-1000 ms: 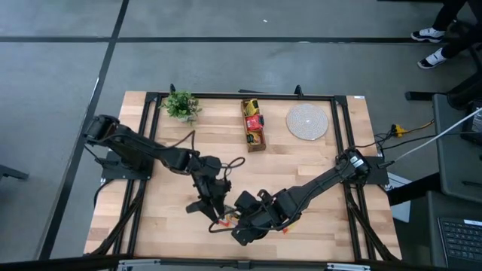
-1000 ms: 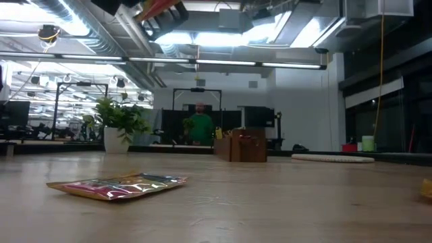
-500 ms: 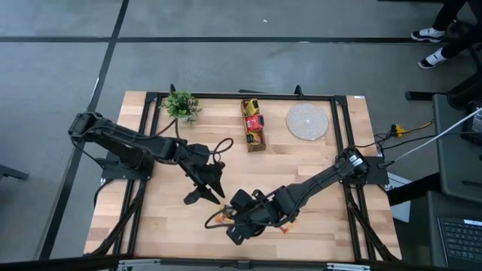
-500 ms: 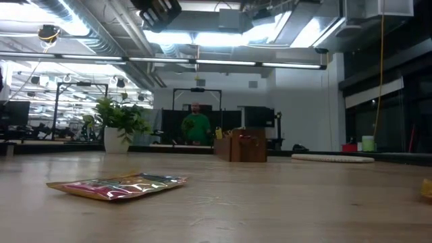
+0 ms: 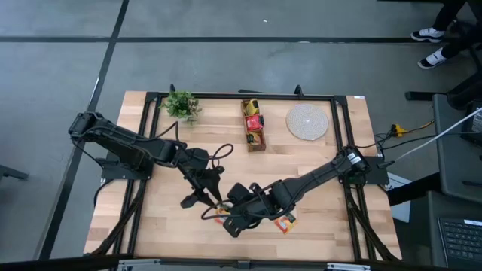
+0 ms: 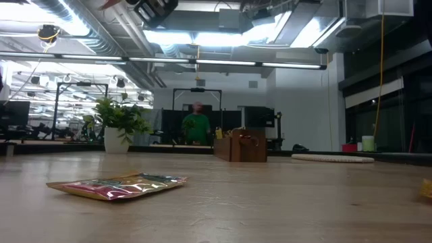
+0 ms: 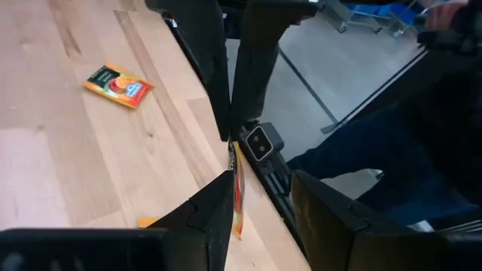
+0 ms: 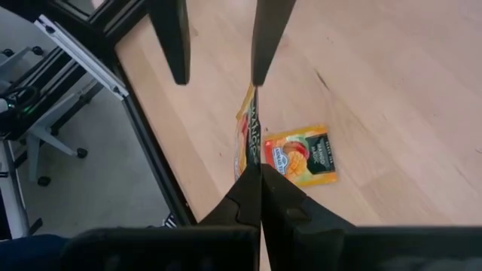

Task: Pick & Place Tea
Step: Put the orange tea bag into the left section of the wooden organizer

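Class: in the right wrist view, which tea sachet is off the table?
The sachet seen edge-on, pinched in the shut right gripper; the orange sachet lies flat on the wooden table.

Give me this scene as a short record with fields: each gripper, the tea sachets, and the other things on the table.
right gripper: shut on a tea sachet, held edge-on above the table, near its front edge
left gripper: open, at the same sachet's other end, not closed on it
loose sachet: orange sachet lying flat on the wood beside the grippers
tea box: back centre
potted plant: back, left of the box
woven mat: back, right of the box
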Available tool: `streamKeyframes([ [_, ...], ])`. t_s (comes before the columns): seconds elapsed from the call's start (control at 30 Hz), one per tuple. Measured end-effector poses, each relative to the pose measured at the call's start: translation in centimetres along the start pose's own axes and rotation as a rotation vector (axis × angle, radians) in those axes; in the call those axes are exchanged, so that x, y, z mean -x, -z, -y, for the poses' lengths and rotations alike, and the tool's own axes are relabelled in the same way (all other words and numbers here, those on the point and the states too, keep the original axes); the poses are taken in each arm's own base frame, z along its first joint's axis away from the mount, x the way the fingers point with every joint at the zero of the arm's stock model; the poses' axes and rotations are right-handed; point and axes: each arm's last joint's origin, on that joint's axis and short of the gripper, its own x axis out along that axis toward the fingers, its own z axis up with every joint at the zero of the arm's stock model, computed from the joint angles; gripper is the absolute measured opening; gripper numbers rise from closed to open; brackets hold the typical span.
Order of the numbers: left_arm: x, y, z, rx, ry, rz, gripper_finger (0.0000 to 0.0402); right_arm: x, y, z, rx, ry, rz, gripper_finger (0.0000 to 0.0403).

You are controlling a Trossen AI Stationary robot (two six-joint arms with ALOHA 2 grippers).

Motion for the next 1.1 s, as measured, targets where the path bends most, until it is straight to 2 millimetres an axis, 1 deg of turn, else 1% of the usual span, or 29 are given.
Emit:
streamKeyframes([
  [0.1,0.0,0.1,-0.1,0.001,-0.013,-0.01,0.013,-0.1,-0.2,0.1,0.003,0.002,0.002,0.0002],
  [0.2,0.0,0.7,-0.3,0.007,-0.078,-0.057,0.013,-0.1,-0.5,0.0,0.01,-0.013,0.014,0.0002],
  [0.3,0.1,1.1,-0.5,0.001,-0.105,-0.093,0.0129,-0.1,-0.6,0.0,0.008,-0.025,0.016,0.0002],
  [0.73,0.1,1.1,-0.6,-0.025,-0.142,-0.091,0.0129,-0.2,-0.7,-0.1,0.011,-0.045,0.008,0.0002],
  [1.1,-0.1,0.9,-0.2,-0.044,-0.109,-0.069,0.0129,-0.2,-0.9,0.0,0.02,-0.043,0.009,0.0002],
])
